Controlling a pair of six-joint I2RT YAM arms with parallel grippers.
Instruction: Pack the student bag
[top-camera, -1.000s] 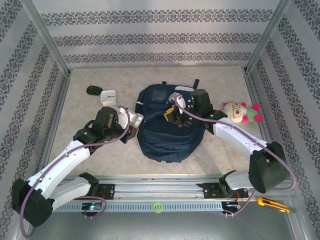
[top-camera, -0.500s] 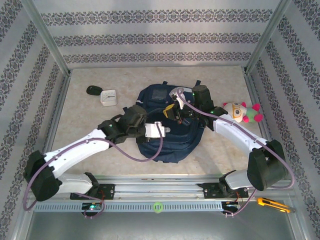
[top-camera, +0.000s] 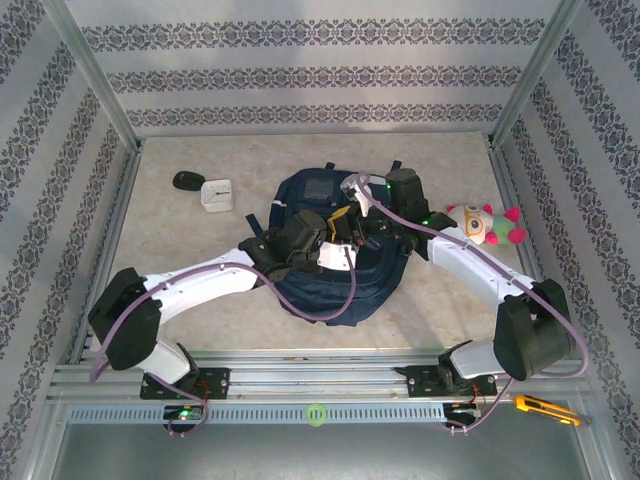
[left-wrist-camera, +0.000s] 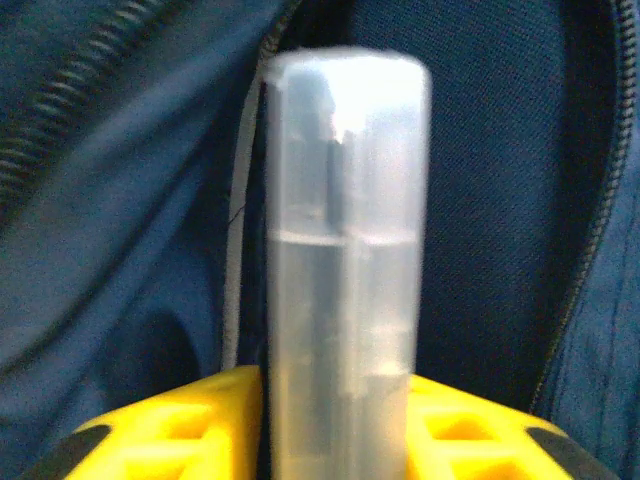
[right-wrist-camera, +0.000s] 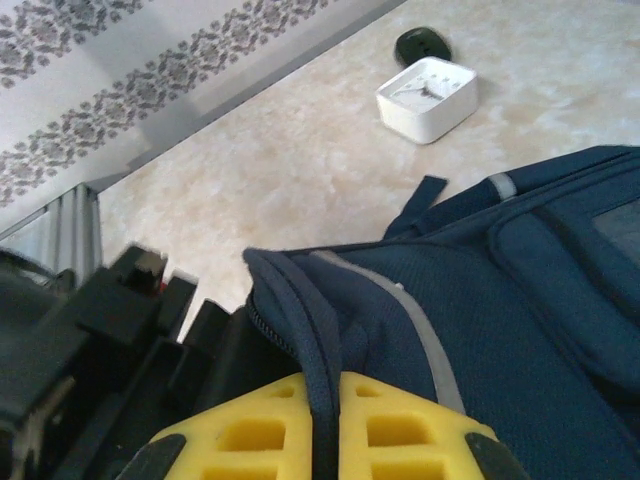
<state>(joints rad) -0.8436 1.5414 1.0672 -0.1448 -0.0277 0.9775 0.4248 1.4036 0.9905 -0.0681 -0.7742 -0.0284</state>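
The student bag (top-camera: 335, 285), dark navy with grey trim, lies in the middle of the table. My right gripper (top-camera: 347, 220) is shut on the rim of its opening, and the right wrist view shows the piped zipper edge (right-wrist-camera: 300, 300) pinched between the yellow fingers (right-wrist-camera: 328, 385). My left gripper (top-camera: 345, 258) reaches over the bag's middle, opening around a frosted plastic case (left-wrist-camera: 345, 250). That case stands upright between the yellow pads (left-wrist-camera: 200, 420), its far end pointing into the dark navy opening (left-wrist-camera: 500, 200).
A white box (top-camera: 216, 194) and a small black object (top-camera: 187, 180) lie at the back left. A plush toy (top-camera: 484, 224) sits right of the bag, beside my right forearm. A yellow cutter (top-camera: 545, 408) rests by the near rail. Patterned walls enclose the table.
My left arm has swung right from the bag's left side, carrying the frosted case over the bag to its opening. The right gripper has kept its hold on the rim.
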